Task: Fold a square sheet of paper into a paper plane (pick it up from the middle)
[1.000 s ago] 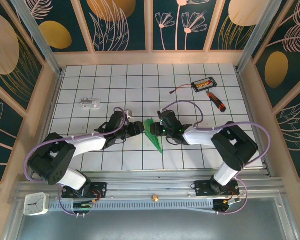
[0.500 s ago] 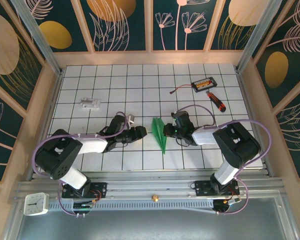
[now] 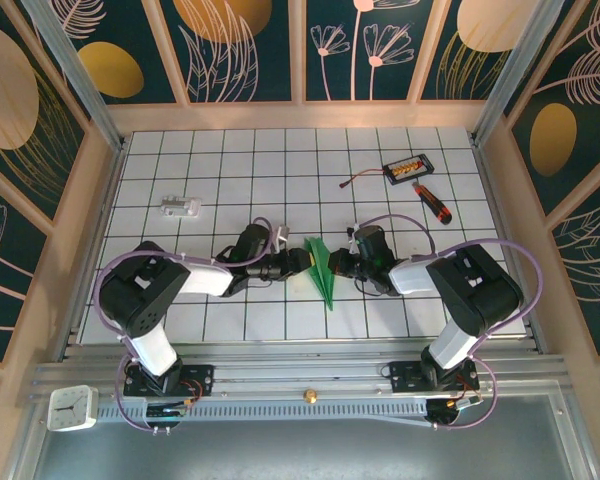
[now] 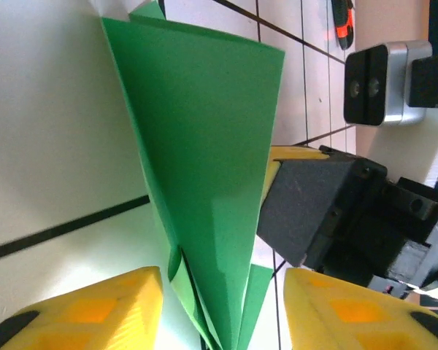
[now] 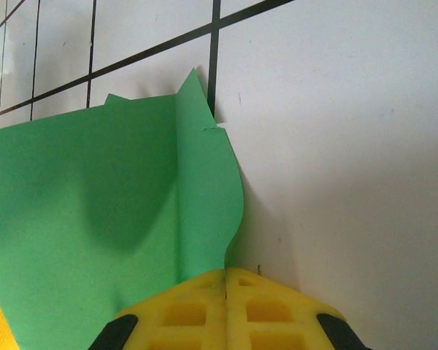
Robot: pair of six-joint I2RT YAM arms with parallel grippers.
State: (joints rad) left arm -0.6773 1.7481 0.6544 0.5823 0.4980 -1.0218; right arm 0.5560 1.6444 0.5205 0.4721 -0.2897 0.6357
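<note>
**Top external view:** the paper plane (image 3: 323, 272), a narrow green dart, sat on the tiled tabletop (image 3: 280, 170), with the left fingers (image 3: 300, 262) at its left side and the right fingers (image 3: 338, 266) at its right.

**Left wrist view:** the left fingers (image 4: 87, 313) stood spread, straddling the dart's narrow end.

**Right wrist view:** the right fingers (image 5: 197, 313) were clenched together on the dart's edge.

matt green paper plane (image 4: 204, 146), glossy white table (image 3: 280, 160)
</note>
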